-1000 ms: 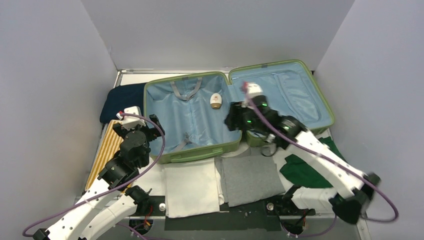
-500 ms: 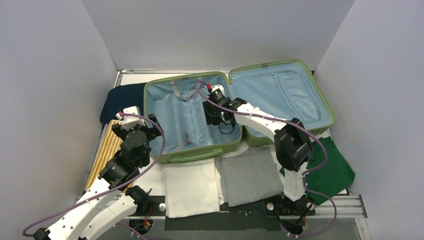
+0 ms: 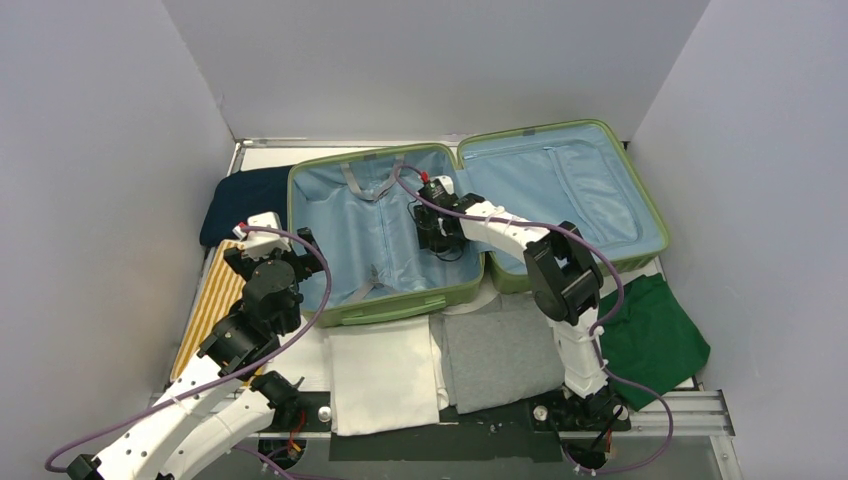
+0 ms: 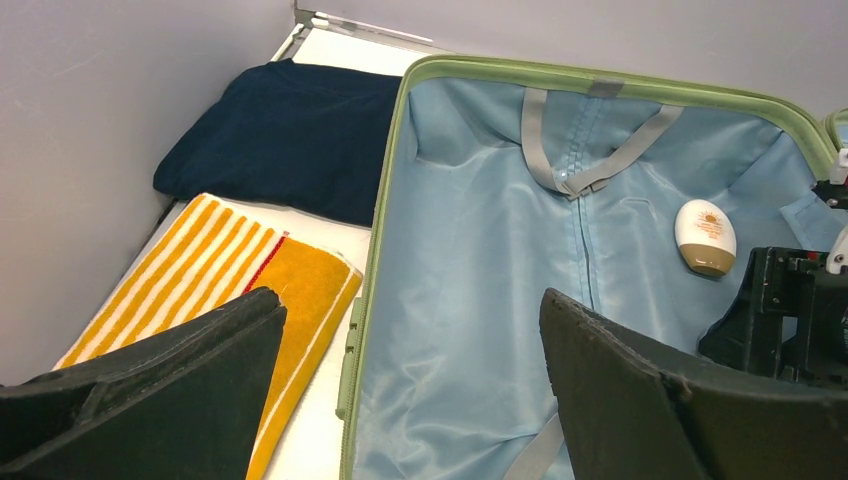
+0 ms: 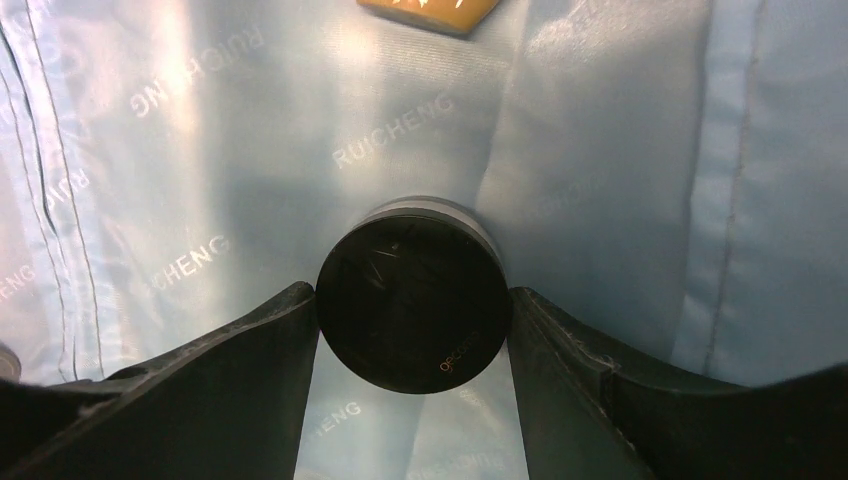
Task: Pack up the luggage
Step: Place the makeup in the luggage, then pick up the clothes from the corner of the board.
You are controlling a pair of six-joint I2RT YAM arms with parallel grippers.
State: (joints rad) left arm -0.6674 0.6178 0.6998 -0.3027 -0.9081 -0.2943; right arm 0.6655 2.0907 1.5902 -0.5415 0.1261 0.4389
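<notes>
Light-green hard-shell suitcase (image 3: 345,235), open: right gripper (image 5: 412,300) inside left half, part-closed around black round jar (image 5: 410,265); left gripper (image 4: 410,320) at left rim, wide, empty.

The top external camera looks down from above and behind the near edge of the white table (image 3: 280,155), taking in the whole open light-green hard-shell suitcase with pale-blue fabric lining (image 3: 385,310). The left wrist camera sits high by the left edge and faces the far edge. Both of these views show the folded navy cloth (image 3: 245,195). The right wrist camera points steeply down at the lining, close enough that a round black-lidded jar (image 5: 412,295) fills mid-frame.
</notes>
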